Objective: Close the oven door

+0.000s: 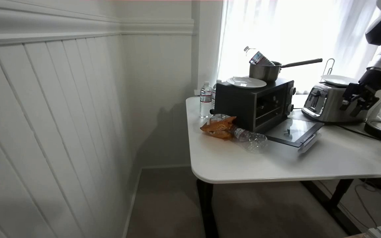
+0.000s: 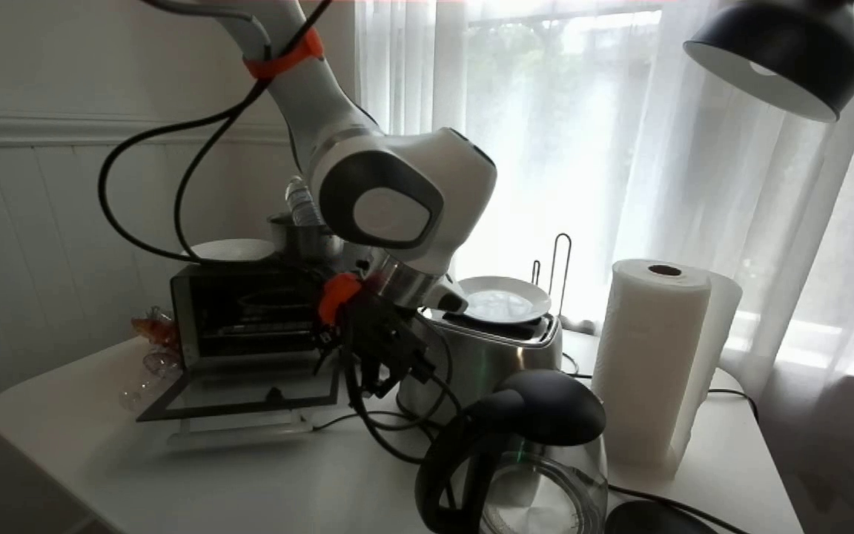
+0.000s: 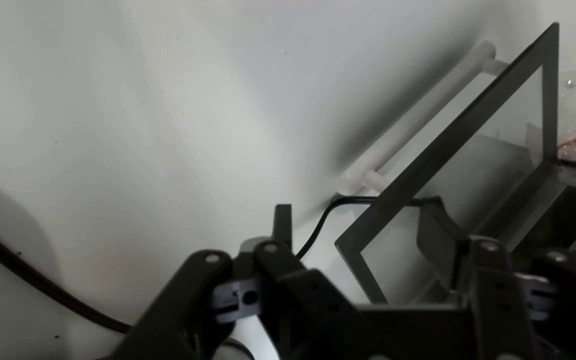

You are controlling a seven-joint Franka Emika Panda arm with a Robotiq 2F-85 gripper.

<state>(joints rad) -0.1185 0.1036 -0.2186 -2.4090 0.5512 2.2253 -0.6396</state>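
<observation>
The oven door (image 1: 293, 130) is a dark-framed glass flap, folded down open in front of the black toaster oven (image 1: 235, 105); it also shows in an exterior view (image 2: 249, 397). A pale bar handle (image 3: 418, 120) runs along its outer edge, close over the table. My gripper (image 1: 350, 109) is open and empty, in the air beside the door, in front of the silver toaster. In an exterior view the gripper (image 2: 356, 371) hangs near the door's toaster-side edge. In the wrist view the door's near corner (image 3: 350, 240) shows between the spread fingers (image 3: 363, 225), apparently not touched.
The silver toaster (image 1: 331, 102) bears a plate. A glass kettle (image 2: 531, 452) and paper towels (image 2: 649, 371) stand beyond it. A crumpled bottle (image 1: 251, 138) and orange bag (image 1: 218, 128) lie by the oven. A pot (image 1: 265, 72) and plate (image 1: 246, 82) sit on top. A black cord (image 3: 318, 227) runs nearby.
</observation>
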